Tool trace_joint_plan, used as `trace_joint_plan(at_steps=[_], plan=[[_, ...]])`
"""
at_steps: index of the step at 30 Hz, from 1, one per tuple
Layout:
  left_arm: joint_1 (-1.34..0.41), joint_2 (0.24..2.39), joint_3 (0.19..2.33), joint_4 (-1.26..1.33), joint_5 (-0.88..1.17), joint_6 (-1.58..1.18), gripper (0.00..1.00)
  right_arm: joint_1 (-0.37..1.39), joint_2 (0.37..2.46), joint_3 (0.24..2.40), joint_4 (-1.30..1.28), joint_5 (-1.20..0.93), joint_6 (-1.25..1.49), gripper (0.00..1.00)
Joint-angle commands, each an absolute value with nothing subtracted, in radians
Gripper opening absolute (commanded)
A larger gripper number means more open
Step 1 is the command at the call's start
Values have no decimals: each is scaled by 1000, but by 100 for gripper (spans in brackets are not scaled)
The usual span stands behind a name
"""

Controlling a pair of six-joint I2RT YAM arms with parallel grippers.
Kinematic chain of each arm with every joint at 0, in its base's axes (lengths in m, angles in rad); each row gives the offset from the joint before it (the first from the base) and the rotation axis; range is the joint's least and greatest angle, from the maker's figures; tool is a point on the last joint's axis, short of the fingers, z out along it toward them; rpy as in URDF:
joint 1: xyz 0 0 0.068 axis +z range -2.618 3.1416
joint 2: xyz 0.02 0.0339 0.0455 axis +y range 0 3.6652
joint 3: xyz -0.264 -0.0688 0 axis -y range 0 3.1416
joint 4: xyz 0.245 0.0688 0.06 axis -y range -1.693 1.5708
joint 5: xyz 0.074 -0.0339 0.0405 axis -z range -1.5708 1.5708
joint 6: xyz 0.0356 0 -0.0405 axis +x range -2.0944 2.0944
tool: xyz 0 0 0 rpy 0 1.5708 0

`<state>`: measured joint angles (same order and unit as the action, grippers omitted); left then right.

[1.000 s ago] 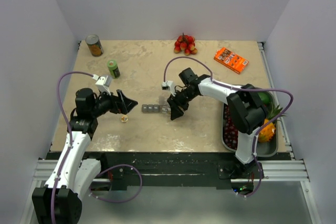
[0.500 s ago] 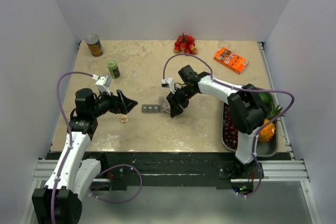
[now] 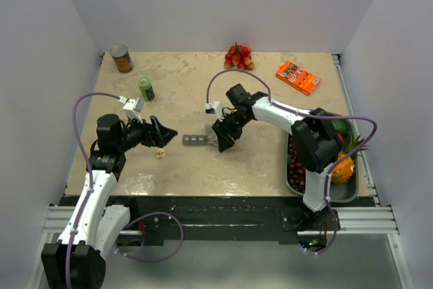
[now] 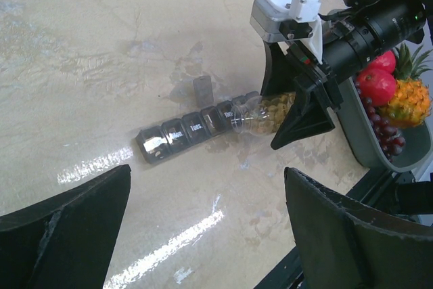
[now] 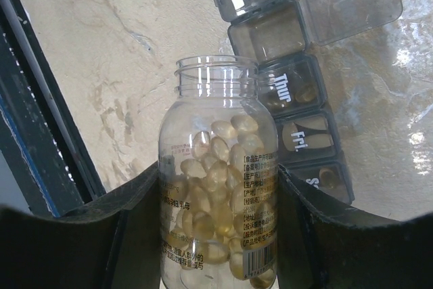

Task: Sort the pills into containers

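The grey pill-organiser strip (image 3: 195, 140) lies mid-table; it also shows in the left wrist view (image 4: 183, 133). In the right wrist view (image 5: 298, 109) the compartment after "Tues" has its lid (image 5: 352, 1) flipped open. "Thur", "Fri" and the one after hold yellow pills behind shut lids. My right gripper (image 3: 222, 140) (image 5: 216, 191) is shut on a clear, uncapped bottle of yellow pills (image 5: 216, 187). The bottle lies tilted with its mouth (image 5: 216, 69) beside the open compartment. My left gripper (image 3: 162, 137) (image 4: 206, 174) is open and empty, left of the strip.
A small round cap (image 3: 160, 153) lies by my left gripper. A green bottle (image 3: 146, 88) and tin can (image 3: 122, 59) stand at the back left. Red fruit (image 3: 238, 57) and an orange box (image 3: 298, 77) lie at the back. A grey fruit tray (image 3: 345, 197) sits at the right.
My right gripper has barely moved with the bottle. The left arm has not moved.
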<state>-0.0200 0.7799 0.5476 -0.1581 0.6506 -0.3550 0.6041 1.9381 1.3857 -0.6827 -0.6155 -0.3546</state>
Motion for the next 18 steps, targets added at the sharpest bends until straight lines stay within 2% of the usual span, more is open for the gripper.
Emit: trace_joint_plan(at_steps=[1, 18], plan=[[-18, 764, 555, -123, 670, -341, 99, 618, 1945, 1433, -703, -586, -337, 0], [-18, 762, 555, -121, 672, -342, 99, 630, 1970, 1468, -724, -546, -330, 0]])
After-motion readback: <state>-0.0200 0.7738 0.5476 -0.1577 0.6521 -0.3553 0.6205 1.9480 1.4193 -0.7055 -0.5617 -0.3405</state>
